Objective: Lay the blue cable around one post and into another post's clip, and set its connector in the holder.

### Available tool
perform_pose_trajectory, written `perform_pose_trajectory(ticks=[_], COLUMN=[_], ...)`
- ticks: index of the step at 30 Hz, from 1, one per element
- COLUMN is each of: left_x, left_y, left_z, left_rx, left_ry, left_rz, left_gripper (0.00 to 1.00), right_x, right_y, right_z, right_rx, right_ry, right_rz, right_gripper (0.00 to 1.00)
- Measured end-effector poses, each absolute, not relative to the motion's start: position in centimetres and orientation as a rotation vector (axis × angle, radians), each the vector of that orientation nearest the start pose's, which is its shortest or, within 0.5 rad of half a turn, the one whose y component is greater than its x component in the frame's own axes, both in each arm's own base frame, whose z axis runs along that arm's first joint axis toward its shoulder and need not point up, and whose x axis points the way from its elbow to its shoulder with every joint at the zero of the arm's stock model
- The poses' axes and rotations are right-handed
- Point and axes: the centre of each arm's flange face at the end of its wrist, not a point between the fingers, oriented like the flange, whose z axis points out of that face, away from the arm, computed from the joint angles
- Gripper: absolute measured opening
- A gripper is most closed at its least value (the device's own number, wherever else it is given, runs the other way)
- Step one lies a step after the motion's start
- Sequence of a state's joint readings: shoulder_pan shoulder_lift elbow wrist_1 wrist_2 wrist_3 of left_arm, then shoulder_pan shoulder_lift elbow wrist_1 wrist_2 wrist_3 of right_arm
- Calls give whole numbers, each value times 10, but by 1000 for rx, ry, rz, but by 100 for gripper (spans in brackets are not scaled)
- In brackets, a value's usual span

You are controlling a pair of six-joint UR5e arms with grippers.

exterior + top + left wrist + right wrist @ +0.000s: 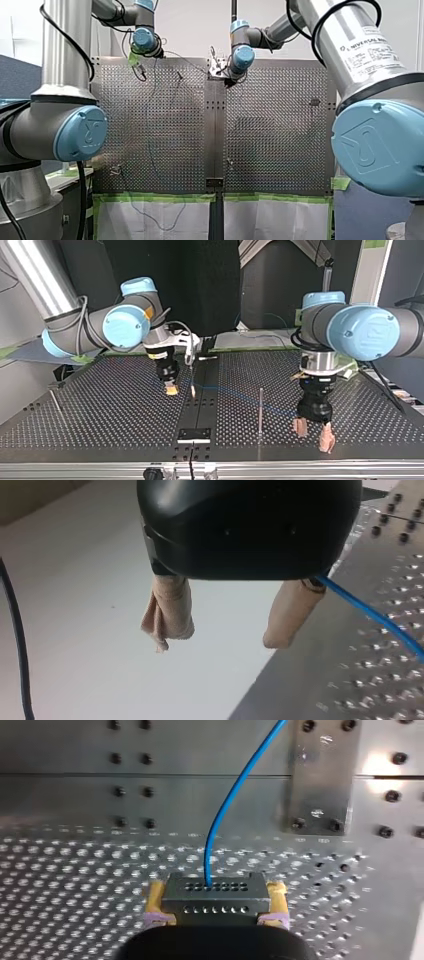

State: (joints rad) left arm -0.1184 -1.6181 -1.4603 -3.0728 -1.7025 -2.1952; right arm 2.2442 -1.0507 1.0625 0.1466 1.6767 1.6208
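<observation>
Clamped between the yellow pads (156, 902) of the right gripper (216, 894), the dark connector (215, 887) is held just over the perforated table (75, 870), with the blue cable (225, 805) leading away from it. The left gripper (222, 635) is seen with its beige pads (170, 610) apart and nothing held, the cable running beside one finger. A thin post (260, 410) stands between the grippers. Left unguided, the cable could be dragged wide of the post, or the connector twisted in its grip. Nothing is seen seated in any holder or clip.
</observation>
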Motion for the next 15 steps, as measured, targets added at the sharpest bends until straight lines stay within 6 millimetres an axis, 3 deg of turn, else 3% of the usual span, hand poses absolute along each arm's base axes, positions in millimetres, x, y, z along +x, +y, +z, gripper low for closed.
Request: perform_pose_trajectory(ticks=[9,15], left_x=[523,526], left_y=[-180,-180], left_z=[543,566], left_rx=[-470,-451], left_ry=[1348,1299], left_rz=[-486,-459], left_gripper=[100,100], right_x=[527,526], right_y=[-468,-473], right_z=[449,471], right_rx=[1679,1642], right_ry=[-967,-957], right_rz=[1585,1604], right_gripper=[0,0])
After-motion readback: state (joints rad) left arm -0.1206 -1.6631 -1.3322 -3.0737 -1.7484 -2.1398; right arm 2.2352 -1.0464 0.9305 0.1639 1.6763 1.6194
